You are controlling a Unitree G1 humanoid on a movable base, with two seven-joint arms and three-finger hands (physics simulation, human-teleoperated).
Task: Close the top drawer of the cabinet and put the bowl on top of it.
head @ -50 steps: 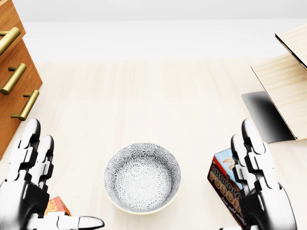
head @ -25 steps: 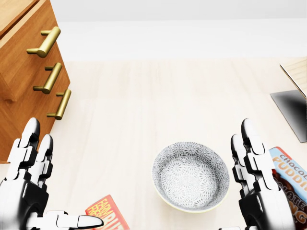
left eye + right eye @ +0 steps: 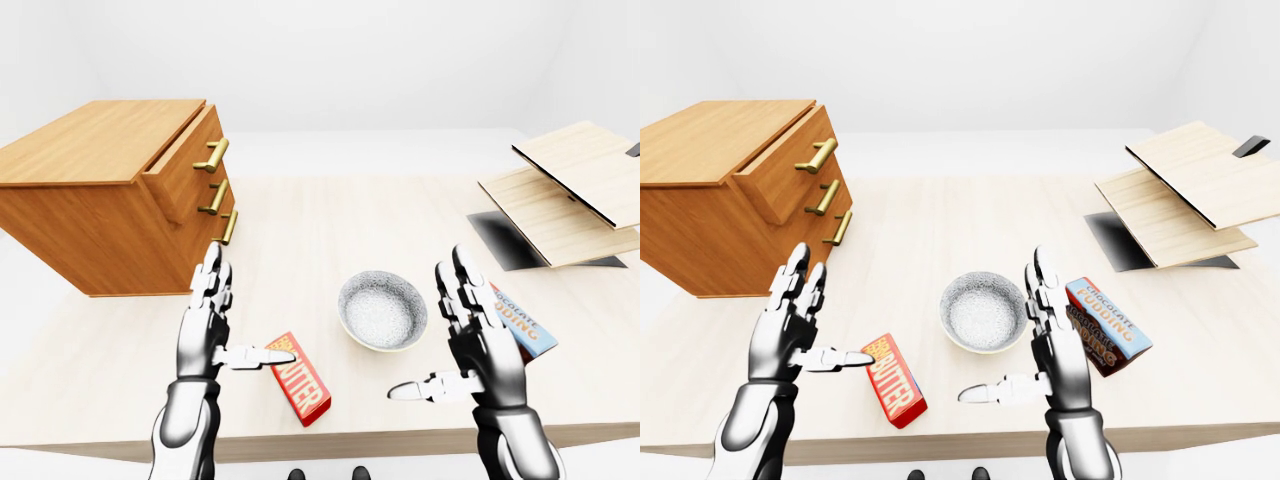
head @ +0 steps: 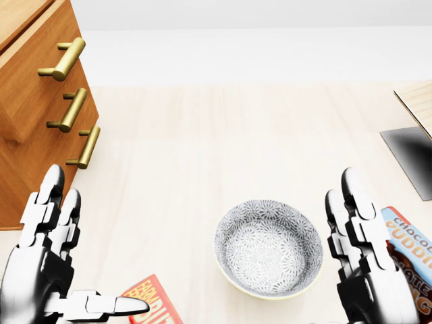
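Note:
The wooden cabinet (image 3: 95,200) stands at the left on the pale table, its top drawer (image 3: 185,152) pulled out a little past the two below, each with a brass handle. The grey patterned bowl (image 4: 268,248) sits upright on the table, down the middle of the head view. My left hand (image 4: 91,253) is open, fingers raised, left of the bowl and below the cabinet, holding nothing. My right hand (image 3: 425,335) is open just right of the bowl, thumb pointing left, not touching it.
A red butter box (image 3: 298,378) lies flat between my left hand and the bowl. A chocolate pudding box (image 3: 1105,325) lies behind my right hand. Stacked wooden boards (image 3: 570,190) over a dark plate (image 3: 510,240) fill the right. The table's edge (image 3: 330,440) runs under my hands.
The camera swung left a second ago, so the bowl and boxes slid right and the cabinet came further into view. Since then only my left hand has edged slightly rightward.

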